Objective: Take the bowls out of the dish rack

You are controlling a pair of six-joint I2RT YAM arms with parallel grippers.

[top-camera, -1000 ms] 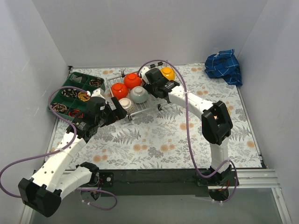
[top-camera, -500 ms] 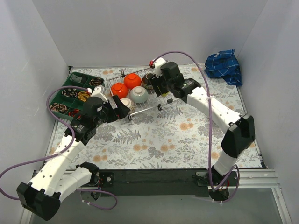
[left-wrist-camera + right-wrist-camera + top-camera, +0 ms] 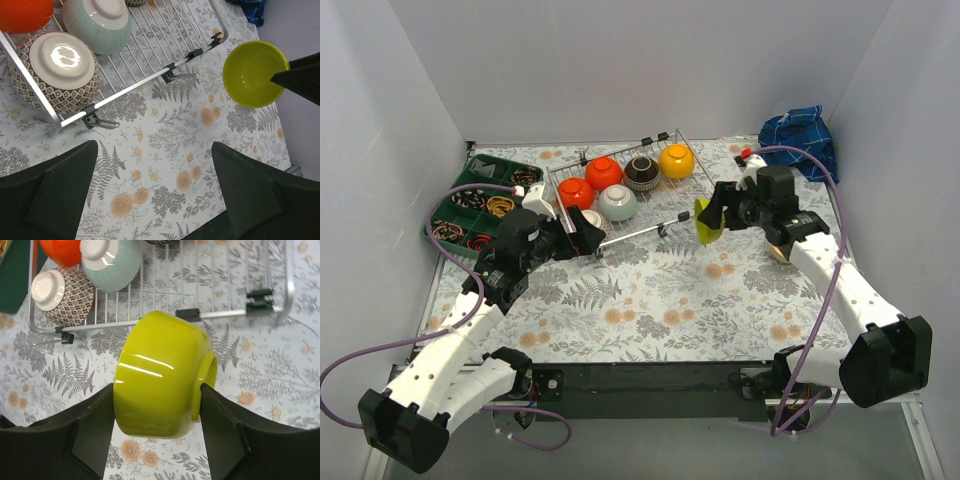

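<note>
Bowl unloading: lime bowl (image 3: pixel 150 365) clamped in my right claw (image 3: pixel 155 390), held just right of the dish rack (image 3: pixel 130 89).
Rack sits far-left on the desk (image 3: pixel 650 300), six bowls (image 3: pixel 618 203) inside; my left claw (image 3: pixel 155 200) spread wide by its near corner.

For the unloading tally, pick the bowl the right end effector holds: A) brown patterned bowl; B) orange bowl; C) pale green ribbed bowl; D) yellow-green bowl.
D: the right end effector grips the yellow-green bowl between its fingers, outside the dish rack.

Glossy yellow-green bowl (image 3: pixel 160 375), shiny silver wire dish rack (image 3: pixel 150 82), matt floral table cover (image 3: pixel 650 300), crumpled blue cloth (image 3: pixel 800 140).
</note>
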